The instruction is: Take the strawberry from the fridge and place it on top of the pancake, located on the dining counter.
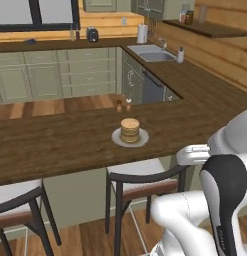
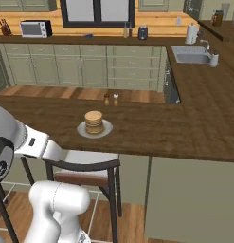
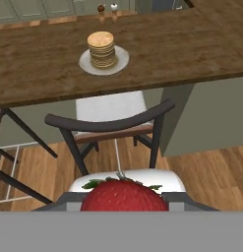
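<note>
Closed on a red strawberry (image 3: 124, 195), green leaves up, at the bottom of the hand view: gripper (image 3: 124, 199), fingertips hidden behind the fruit. Held low, off the near edge of the dining counter (image 3: 39, 59), looking along and down over a dark-framed stool (image 3: 110, 123) with a pale seat. White arm (image 1: 222, 200) folded at the lower right of the left base view, elbow bent, reaching above counter height. Farther on, near the counter's middle, a pancake (image 3: 102, 49) stack on a grey plate (image 3: 120, 59). Beyond it, two small shakers (image 3: 107, 8) at the far edge. Bare wood all around the plate; wooden floor beneath the stool.
</note>
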